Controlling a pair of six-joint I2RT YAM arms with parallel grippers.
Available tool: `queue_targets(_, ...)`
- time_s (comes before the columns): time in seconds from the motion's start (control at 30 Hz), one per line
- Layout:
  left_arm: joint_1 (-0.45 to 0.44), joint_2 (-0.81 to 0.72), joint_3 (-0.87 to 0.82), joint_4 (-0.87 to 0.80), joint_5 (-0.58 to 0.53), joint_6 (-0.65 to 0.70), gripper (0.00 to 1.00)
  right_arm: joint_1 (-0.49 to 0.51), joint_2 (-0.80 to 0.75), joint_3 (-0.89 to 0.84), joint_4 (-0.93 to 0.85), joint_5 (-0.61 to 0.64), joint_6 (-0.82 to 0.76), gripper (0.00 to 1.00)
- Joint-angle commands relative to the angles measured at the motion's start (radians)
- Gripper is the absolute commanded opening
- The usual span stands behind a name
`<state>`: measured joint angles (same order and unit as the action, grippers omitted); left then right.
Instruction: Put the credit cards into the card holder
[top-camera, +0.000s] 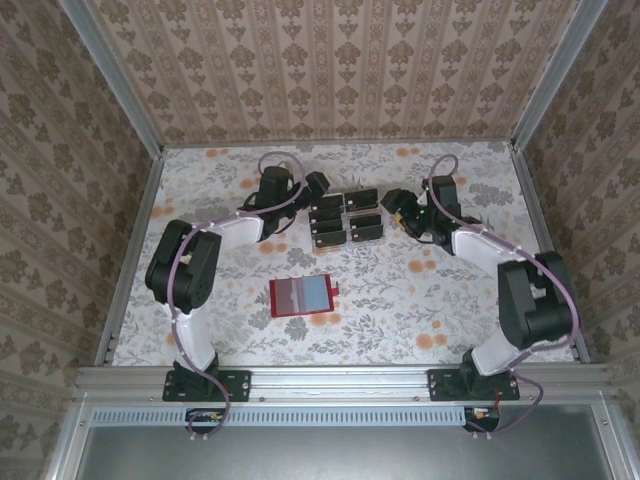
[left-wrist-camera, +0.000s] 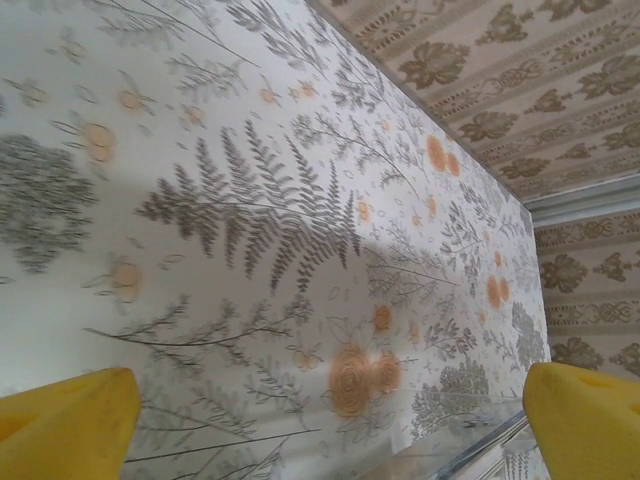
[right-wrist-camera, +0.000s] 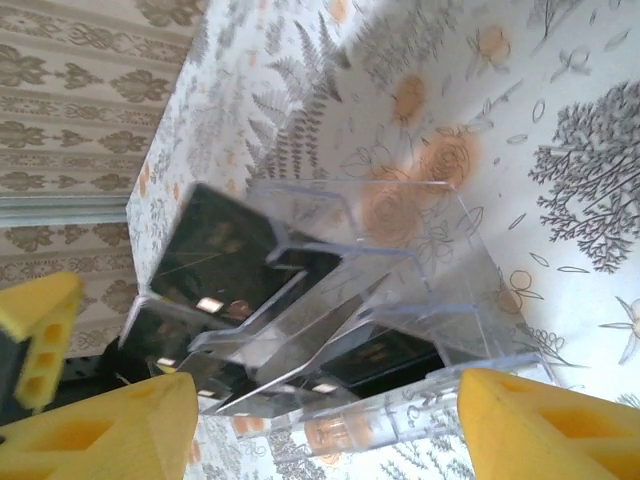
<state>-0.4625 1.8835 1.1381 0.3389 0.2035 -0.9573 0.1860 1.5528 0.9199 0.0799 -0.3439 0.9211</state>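
Several black credit cards (top-camera: 330, 222) lie in the compartments of a clear plastic tray (top-camera: 346, 203) at mid-table. The red card holder (top-camera: 302, 296) lies open nearer the arms, grey-blue pockets up. My left gripper (top-camera: 318, 185) is at the tray's far left corner. In the left wrist view it (left-wrist-camera: 330, 400) is wide open over bare cloth, with the tray's edge (left-wrist-camera: 480, 450) just below. My right gripper (top-camera: 393, 203) is at the tray's right side. Seen from the right wrist, it (right-wrist-camera: 328, 400) is open, its yellow fingers either side of the tray's near wall (right-wrist-camera: 400, 420), black cards (right-wrist-camera: 215, 250) beyond.
A floral cloth covers the table (top-camera: 420, 290), with metal rails along its left and right edges and patterned walls behind. The left gripper's yellow finger (right-wrist-camera: 40, 340) shows at the left of the right wrist view, beyond the tray. Open cloth lies around the wallet.
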Motion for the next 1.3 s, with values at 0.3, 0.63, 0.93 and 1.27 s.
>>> queue_targets(0.3,0.154,-0.366,-0.186,-0.298,0.033,0.183,1.0,0.23,-0.036,0.307,-0.582,0.353,-0.674,0.68)
queue_targets(0.63,0.153,-0.584,-0.386,-0.371,0.047,0.215,1.0,0.245,0.11,0.434,-0.634,0.409,-0.731,0.69)
queue_targets(0.93,0.081,-0.364,-0.204,-0.275,0.08,0.208,1.0,0.102,0.027,0.269,-0.466,0.215,-0.508,0.71)
queue_targets(1.27,0.024,-0.086,0.023,-0.184,0.018,0.119,1.0,-0.018,-0.049,0.06,-0.263,0.012,-0.333,0.72)
